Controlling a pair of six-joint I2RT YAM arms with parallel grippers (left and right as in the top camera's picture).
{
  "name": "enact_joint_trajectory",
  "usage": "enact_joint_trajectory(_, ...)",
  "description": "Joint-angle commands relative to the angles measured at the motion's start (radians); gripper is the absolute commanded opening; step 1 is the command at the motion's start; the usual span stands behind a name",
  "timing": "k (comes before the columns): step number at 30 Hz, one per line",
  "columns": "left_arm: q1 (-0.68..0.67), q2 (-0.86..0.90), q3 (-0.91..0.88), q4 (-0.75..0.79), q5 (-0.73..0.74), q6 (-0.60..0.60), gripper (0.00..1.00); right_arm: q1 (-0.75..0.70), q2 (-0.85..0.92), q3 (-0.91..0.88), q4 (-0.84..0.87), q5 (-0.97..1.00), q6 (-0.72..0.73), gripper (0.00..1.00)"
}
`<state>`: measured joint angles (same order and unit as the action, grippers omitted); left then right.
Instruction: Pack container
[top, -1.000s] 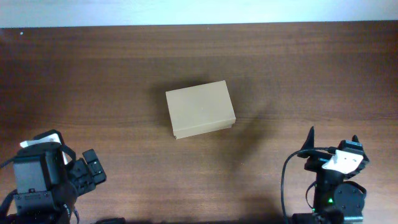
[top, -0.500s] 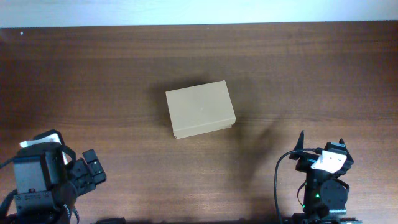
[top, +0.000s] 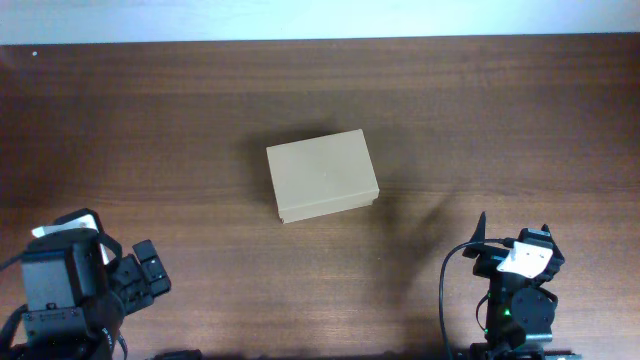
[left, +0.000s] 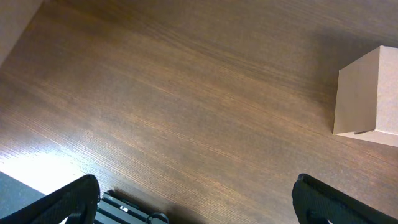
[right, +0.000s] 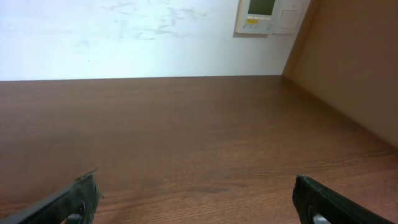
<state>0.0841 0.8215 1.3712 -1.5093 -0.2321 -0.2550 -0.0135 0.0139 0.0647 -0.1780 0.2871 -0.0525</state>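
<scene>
as i look down over the table, the left arm sits in the lower left corner of the overhead view. the left gripper, seen from its own wrist camera, is spread wide: its two black fingers reach only the bottom corners of that frame, and wood grain and a dark ribbed metal part show between them.

moving right, the box rests on the table near the middle of the overhead view, a touch left of centre and turned slightly off square. its lid lies flat and shut, plain tan on top. it is well apart from both arms. in the left wrist view the box shows at the upper right edge, partly cut off by the frame.

further right, the right arm stands in the lower right corner of the overhead view, with a small green light on its body. the right gripper is also spread wide, one finger in each bottom corner of its wrist view. that camera looks across bare table to a white wall, with a small panel at the upper right.
</scene>
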Motion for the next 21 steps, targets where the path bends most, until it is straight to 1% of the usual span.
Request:
enact_joint_trajectory(1,-0.006,-0.006,-0.001,0.002,0.007,-0.010,1.00,-0.006,-0.011,-0.010,0.003,-0.006,0.008,0.99)
enact_joint_trajectory(18,-0.006,-0.005,-0.001,0.002,0.007,-0.010,1.00,-0.006,-0.011,-0.010,0.003,-0.006,0.008,0.99)
enact_joint_trajectory(21,-0.006,-0.006,-0.001,0.003,-0.072,-0.006,0.99,-0.006,-0.011,-0.010,0.003,-0.006,0.008,0.99)
